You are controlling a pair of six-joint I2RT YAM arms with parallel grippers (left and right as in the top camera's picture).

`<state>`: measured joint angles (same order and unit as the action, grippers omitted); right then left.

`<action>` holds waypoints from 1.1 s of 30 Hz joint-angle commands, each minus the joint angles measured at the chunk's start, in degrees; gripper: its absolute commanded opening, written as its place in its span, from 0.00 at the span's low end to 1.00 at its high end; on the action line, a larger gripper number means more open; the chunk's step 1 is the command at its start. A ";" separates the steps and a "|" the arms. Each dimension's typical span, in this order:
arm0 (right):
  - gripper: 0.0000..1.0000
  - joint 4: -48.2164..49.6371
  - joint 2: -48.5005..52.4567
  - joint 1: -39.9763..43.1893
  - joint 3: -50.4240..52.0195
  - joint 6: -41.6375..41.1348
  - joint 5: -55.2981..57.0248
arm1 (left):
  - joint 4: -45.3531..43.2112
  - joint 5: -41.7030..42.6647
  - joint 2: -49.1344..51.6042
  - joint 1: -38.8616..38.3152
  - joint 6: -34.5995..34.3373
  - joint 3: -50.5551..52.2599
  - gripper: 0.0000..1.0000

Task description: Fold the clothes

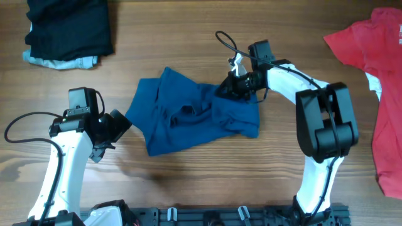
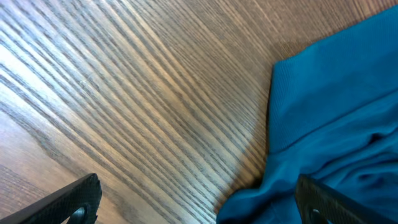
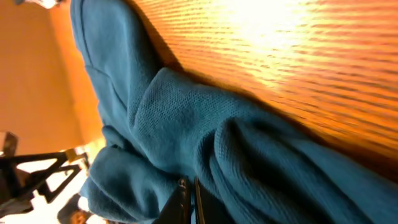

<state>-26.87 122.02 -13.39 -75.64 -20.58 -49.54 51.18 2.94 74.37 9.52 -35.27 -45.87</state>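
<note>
A deep-blue shirt lies crumpled in the middle of the table. My right gripper is at its upper right edge, shut on a fold of the blue cloth, with the fingers pressed together. My left gripper is open just left of the shirt, low over the wood. Its fingers are spread wide, and the shirt's left edge lies by the right finger. A red shirt lies at the far right. A black piece on a pale-blue piece lies at the back left.
The wooden table carries everything. A black cable loops from the right arm behind the blue shirt. A cable loop lies by the left arm's wrist. A black rail runs along the front edge.
</note>
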 commanded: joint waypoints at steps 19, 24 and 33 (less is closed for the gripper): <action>0.10 -5.53 -6.86 -4.24 12.52 1.90 -0.04 | 0.63 0.48 0.22 0.50 0.31 -0.63 1.00; 0.05 -7.54 -7.06 -4.22 12.48 0.87 1.57 | 0.55 0.46 0.22 0.50 0.31 -0.63 1.00; 1.00 -17.49 -42.23 -4.22 8.24 -1.33 20.06 | -9.92 9.94 1.86 0.50 10.71 -0.63 1.00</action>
<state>-42.33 86.96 -17.58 -66.43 -21.43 -35.40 47.03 4.21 74.43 9.52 -33.43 -45.91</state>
